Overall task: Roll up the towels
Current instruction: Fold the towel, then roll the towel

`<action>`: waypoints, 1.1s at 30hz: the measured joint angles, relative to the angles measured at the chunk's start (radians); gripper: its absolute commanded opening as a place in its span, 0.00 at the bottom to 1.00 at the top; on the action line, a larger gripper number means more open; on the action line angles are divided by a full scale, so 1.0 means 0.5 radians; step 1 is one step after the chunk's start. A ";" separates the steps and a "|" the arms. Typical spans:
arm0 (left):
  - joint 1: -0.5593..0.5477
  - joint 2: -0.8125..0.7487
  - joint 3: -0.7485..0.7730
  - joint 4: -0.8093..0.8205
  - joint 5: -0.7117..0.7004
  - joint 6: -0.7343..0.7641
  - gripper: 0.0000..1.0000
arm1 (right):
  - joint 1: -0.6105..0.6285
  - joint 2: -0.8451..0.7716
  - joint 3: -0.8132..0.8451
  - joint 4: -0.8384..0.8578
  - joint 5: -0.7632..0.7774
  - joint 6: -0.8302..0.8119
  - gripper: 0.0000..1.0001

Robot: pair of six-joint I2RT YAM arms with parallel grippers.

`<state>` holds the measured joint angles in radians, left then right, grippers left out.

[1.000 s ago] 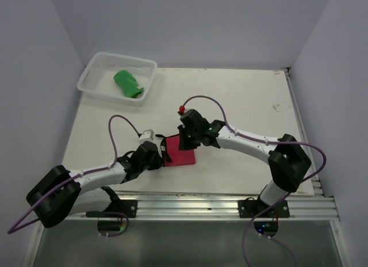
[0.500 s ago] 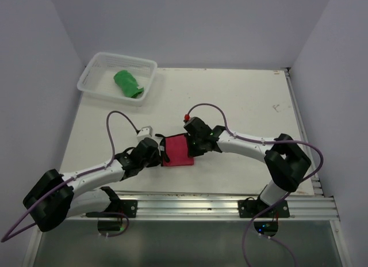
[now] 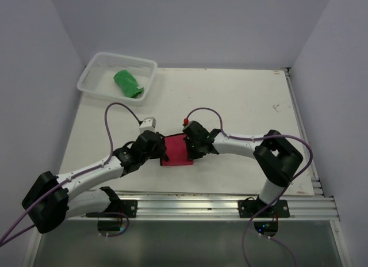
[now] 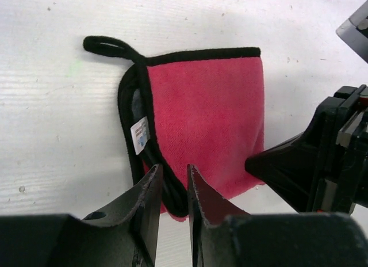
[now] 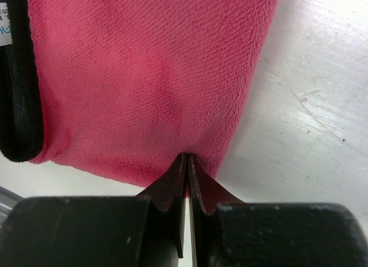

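white table point(image 3: 241, 100) carrying both arms' work. red towel point(image 3: 175, 149) lying folded flat, near middle. right gripper point(image 5: 186, 157) pinching towel's right edge, fingers pressed together. left gripper point(image 4: 172, 172) hovering above its dark left edge, fingers slightly parted. green towel point(image 3: 127, 83) sitting in basket point(image 3: 92, 86), far left.

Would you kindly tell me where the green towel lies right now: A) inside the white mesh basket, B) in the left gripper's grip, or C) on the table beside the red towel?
A: the green towel sits inside the white basket, well apart from the red towel.
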<state>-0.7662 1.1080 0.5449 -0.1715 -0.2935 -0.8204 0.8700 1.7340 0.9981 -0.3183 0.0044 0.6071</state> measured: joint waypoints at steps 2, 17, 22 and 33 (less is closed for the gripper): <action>0.000 0.024 0.003 0.053 0.019 0.031 0.30 | 0.000 0.000 -0.001 0.006 0.000 -0.001 0.07; 0.063 0.629 0.294 0.087 -0.047 0.214 0.33 | 0.000 -0.005 -0.016 0.026 -0.002 -0.005 0.07; 0.102 0.723 0.294 0.085 -0.055 0.216 0.33 | 0.000 -0.005 -0.019 0.031 -0.006 -0.010 0.07; 0.131 0.735 0.259 0.193 -0.002 0.239 0.24 | 0.000 -0.005 -0.019 0.033 -0.007 -0.010 0.07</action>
<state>-0.7006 1.4754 0.6746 -0.0750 -0.2943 -0.7010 0.8700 1.7313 0.9886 -0.3019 0.0010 0.6022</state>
